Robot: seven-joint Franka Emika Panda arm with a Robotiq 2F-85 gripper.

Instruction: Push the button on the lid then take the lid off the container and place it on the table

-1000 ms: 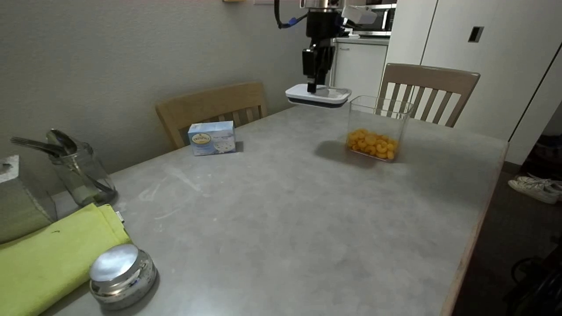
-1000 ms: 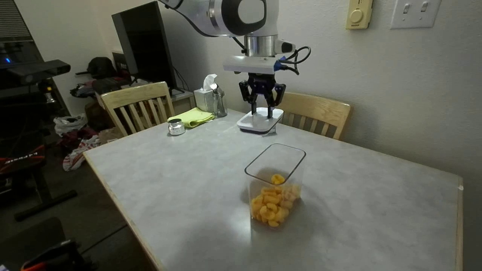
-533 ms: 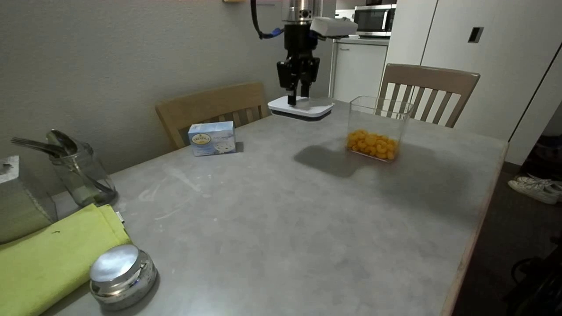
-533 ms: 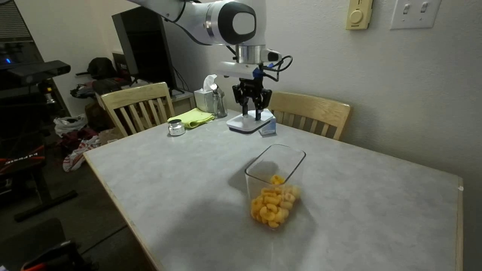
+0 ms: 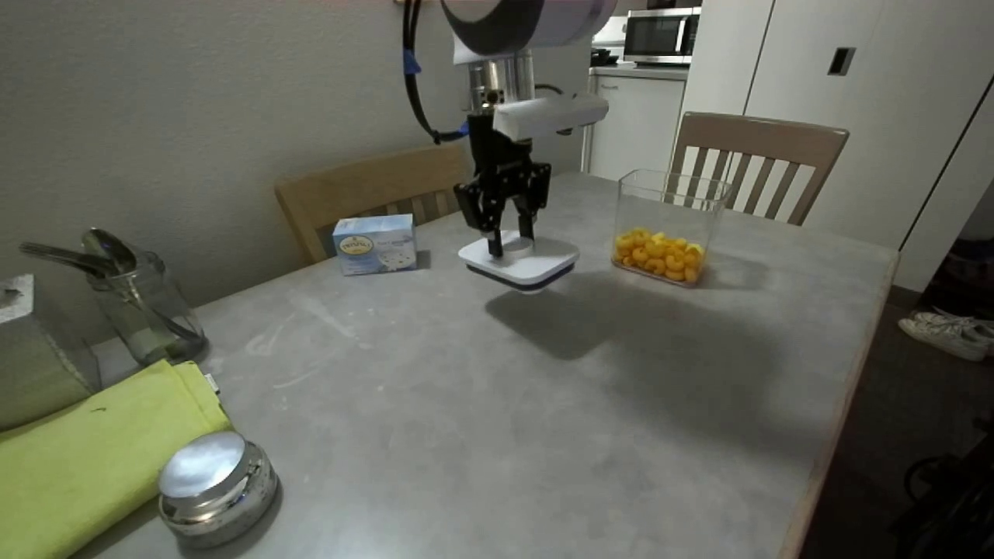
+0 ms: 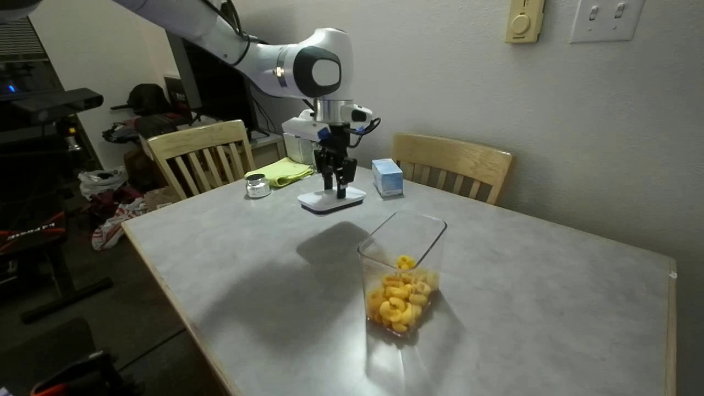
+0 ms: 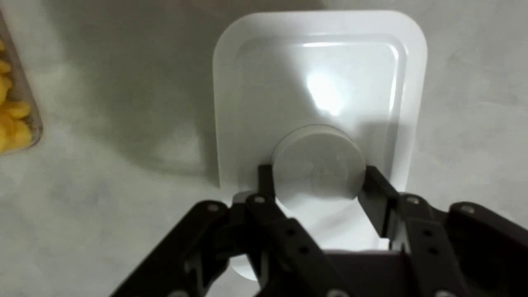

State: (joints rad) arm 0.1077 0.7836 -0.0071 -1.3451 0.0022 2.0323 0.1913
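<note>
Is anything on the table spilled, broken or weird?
Nothing looks spilled or broken: the yellow pieces are inside the clear box. The lid is in the air because the gripper holds it. Only the pale streaks on the table near the glass jar look odd; I can't tell whether they're smears or scratches.

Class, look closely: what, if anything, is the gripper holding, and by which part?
The gripper holds the white lid above the table by its raised round button, with fingers on opposite sides.
</note>
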